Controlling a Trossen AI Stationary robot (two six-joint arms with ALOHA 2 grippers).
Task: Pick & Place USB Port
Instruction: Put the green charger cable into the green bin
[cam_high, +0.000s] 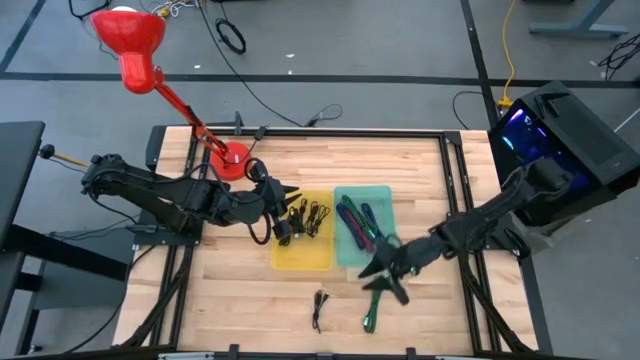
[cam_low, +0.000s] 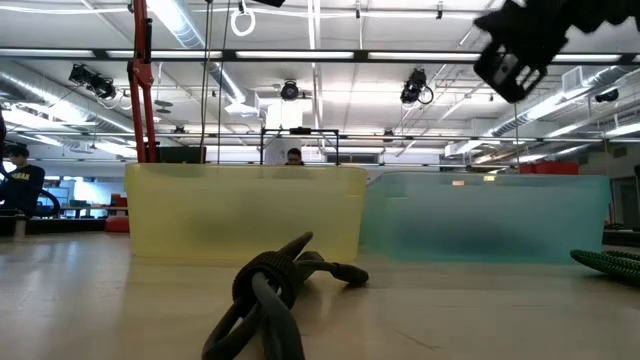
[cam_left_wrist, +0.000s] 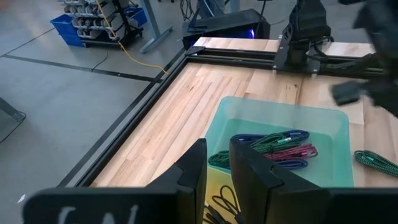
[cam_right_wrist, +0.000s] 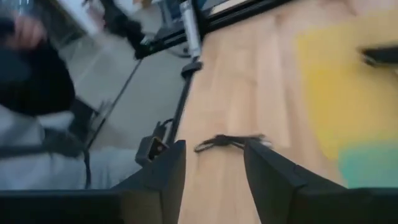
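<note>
Two trays stand side by side mid-table. The yellow tray (cam_high: 318, 255) holds black cables (cam_high: 308, 217), and the teal tray (cam_high: 375, 200) holds coloured cables (cam_left_wrist: 280, 149). A black cable (cam_high: 320, 305) and a green cable (cam_high: 372, 303) lie loose on the wood near the front edge. My left gripper (cam_high: 288, 195) hovers over the yellow tray's far left part, its fingers (cam_left_wrist: 198, 168) a narrow gap apart with nothing between them. My right gripper (cam_high: 385, 270) hangs open above the teal tray's near right corner, over the green cable. In the right wrist view the loose black cable (cam_right_wrist: 229, 142) lies beyond its fingers.
A red desk lamp (cam_high: 150, 60) stands on its base (cam_high: 233, 160) at the far left of the table. A black metal frame (cam_high: 300, 132) runs along the table's edges. A dark computer case (cam_high: 570, 140) sits beyond the right edge. Bare wood lies left of the trays.
</note>
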